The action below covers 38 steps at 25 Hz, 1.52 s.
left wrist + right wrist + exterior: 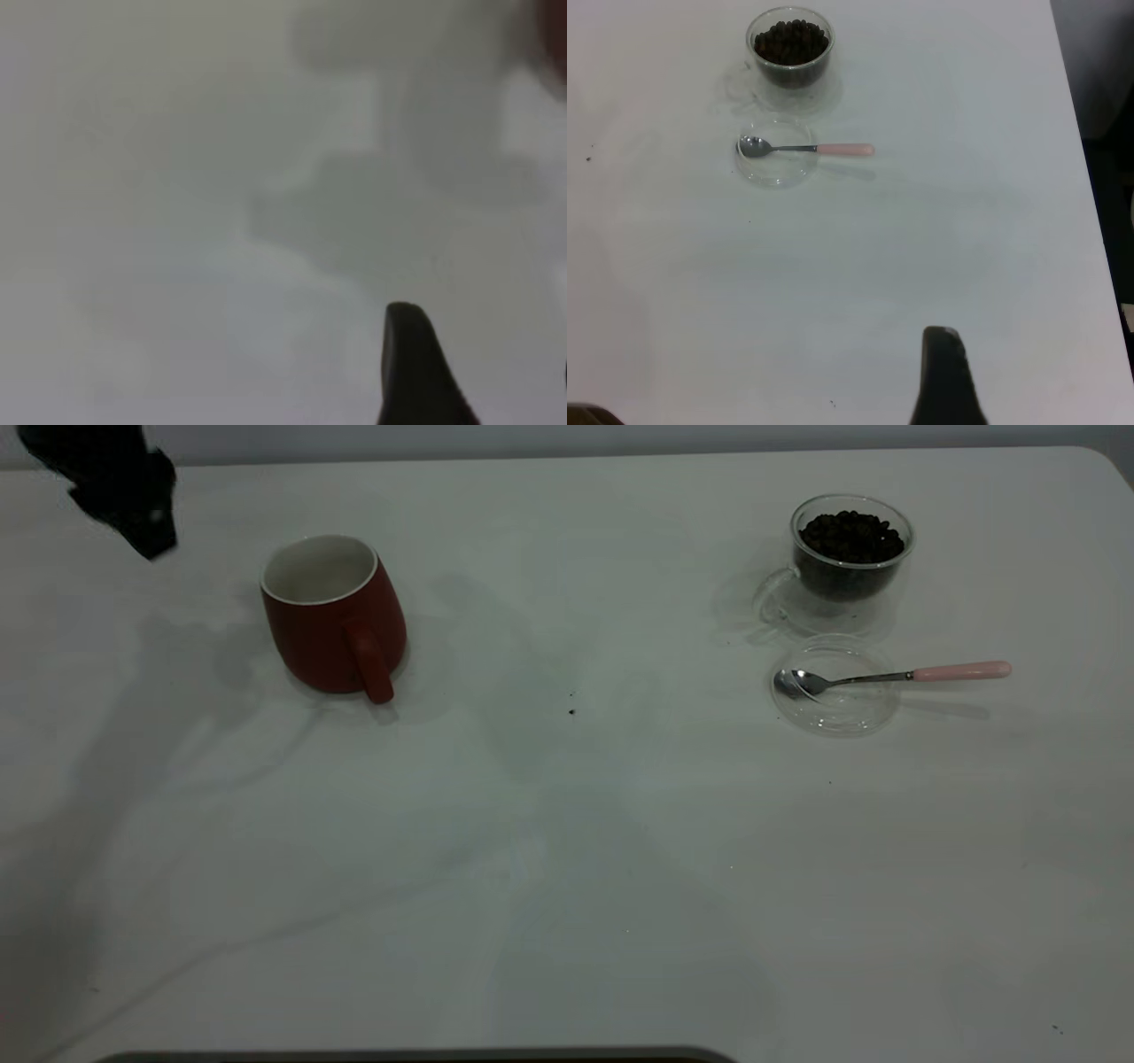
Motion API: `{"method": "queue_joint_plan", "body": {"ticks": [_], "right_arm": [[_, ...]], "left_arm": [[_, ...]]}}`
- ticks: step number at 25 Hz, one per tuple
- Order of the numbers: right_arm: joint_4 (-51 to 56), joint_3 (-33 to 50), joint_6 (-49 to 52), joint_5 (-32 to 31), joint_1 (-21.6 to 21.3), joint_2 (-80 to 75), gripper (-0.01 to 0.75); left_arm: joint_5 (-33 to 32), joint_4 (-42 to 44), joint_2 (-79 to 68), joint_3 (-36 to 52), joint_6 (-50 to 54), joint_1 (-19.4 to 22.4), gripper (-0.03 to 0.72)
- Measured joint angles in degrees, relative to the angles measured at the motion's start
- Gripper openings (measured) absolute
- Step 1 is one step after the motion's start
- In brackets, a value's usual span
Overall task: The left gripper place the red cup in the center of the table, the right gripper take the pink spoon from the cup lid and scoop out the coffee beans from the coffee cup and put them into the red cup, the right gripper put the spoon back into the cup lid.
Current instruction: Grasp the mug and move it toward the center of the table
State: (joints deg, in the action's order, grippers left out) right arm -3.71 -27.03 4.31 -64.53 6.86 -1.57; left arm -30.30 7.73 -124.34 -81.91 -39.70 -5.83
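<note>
1. The left gripper (133,505) shows only as a dark, blurred mass cut off at the far left corner of the exterior view; its own wrist view shows one black finger (416,372) over blurred white surface, so whether it is open or closed cannot be told.
2. The right gripper is outside the exterior view; its wrist view shows a single black finger (946,381), and its opening cannot be told either.
3. The red cup (332,613) stands upright on the left half of the tabletop (567,850), its handle turned toward the near side.
4. The coffee cup (846,558) stands far right, filled with coffee beans (852,536), its clear handle pointing left.
5. Just nearer, the cup lid (834,686) lies flat. The pink spoon (886,676) lies across it, long axis left to right, bowl inside the lid, pink handle reaching out past its right rim.
6. The tabletop is plain white with a few dark specks (571,704) near its middle.
</note>
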Motion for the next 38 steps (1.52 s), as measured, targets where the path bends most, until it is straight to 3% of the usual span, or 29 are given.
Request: {"method": "queue_joint_plan", "body": {"ticks": [6,13,22,38], "right_arm": [[0.00,0.00,-0.05,0.00,0.00,0.00,0.557],[0.00,0.00,0.00,0.00,0.00,0.00,0.557],[0.00,0.00,0.00,0.00,0.00,0.00,0.557],[0.00,0.00,-0.05,0.00,0.00,0.00,0.557]], "left_arm": [[2.34,-9.17,-2.89,-0.23,-25.45,0.00,0.388],[3.35,-19.38,-5.14,-0.28,-41.05,0.00,0.362],[5.06,-22.05,-7.92,-0.28,-45.78,-1.14,0.360],[15.55,-22.30,-8.73,-0.28,-47.67,-11.74,0.358]]}}
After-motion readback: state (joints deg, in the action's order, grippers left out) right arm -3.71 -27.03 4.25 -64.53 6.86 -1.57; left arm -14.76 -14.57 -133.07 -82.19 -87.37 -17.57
